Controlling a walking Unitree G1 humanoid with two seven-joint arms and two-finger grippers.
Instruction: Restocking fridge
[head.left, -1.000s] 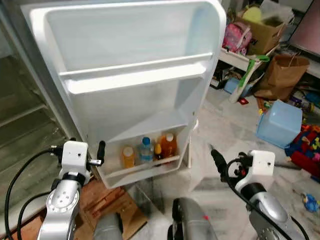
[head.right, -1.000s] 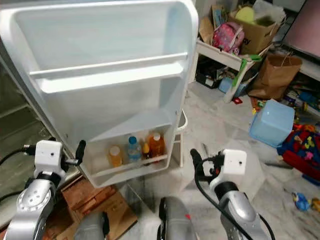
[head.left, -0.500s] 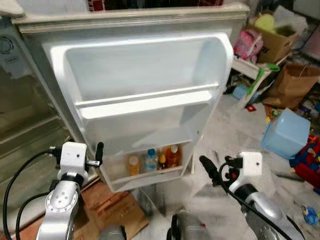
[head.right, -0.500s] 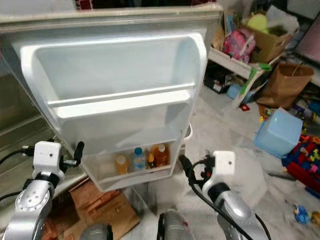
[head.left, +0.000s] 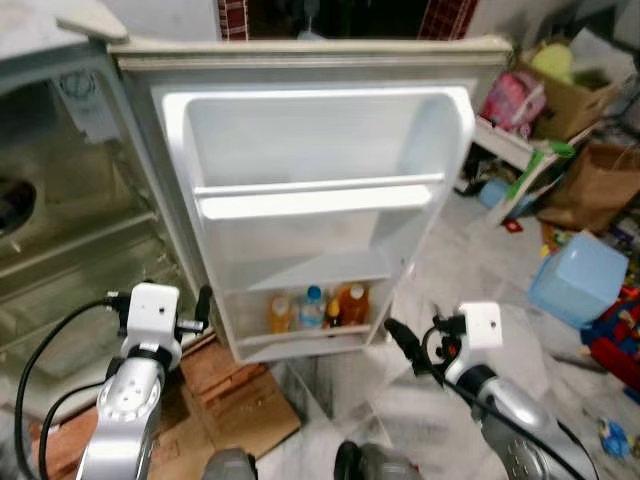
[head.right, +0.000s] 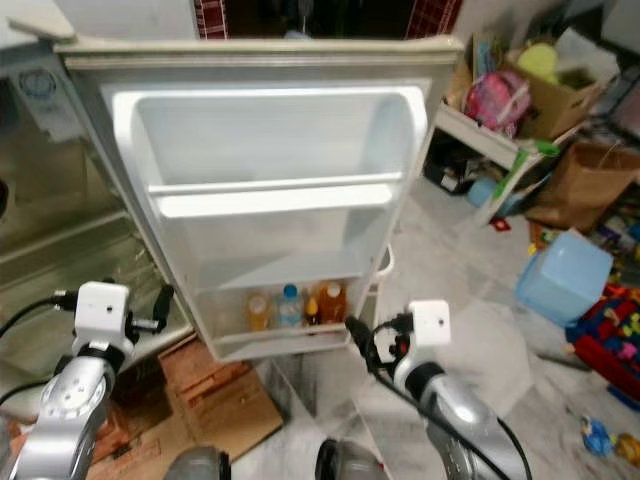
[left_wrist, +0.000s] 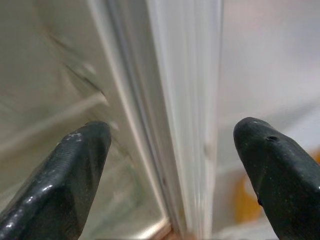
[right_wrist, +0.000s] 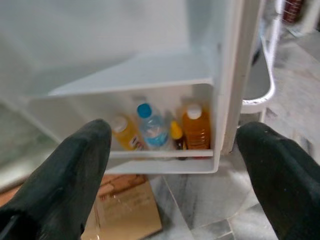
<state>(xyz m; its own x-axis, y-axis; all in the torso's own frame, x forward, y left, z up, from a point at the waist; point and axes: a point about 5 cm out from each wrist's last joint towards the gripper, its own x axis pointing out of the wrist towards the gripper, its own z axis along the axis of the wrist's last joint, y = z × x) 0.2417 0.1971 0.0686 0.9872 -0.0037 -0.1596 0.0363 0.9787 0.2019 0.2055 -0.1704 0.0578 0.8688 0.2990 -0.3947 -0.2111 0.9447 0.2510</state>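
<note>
A light blue plastic bin (head.left: 582, 278) is sitting on the marble floor (head.left: 450, 260) at three o'clock; a brown paper bag (head.left: 592, 185) is standing beyond it.

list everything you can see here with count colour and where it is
fridge door: 1, white, open, facing the robot
bottles: 4, in the door's lowest shelf; yellow-orange one, clear one with blue cap, small dark one with yellow cap, larger orange one with white cap
fridge interior: 1, grey shelves, left of the door
cardboard: flat brown pieces on the floor below the door
blue bin: 1, light blue, on the floor at right
paper bag: 1, brown, at right behind the bin
cardboard box: 1, brown, top right
pink bag: 1, beside the box
toys: several, red and blue, far right floor
left gripper: 1, black, open, at the door's hinge edge
right gripper: 1, black, open, facing the bottles
</note>
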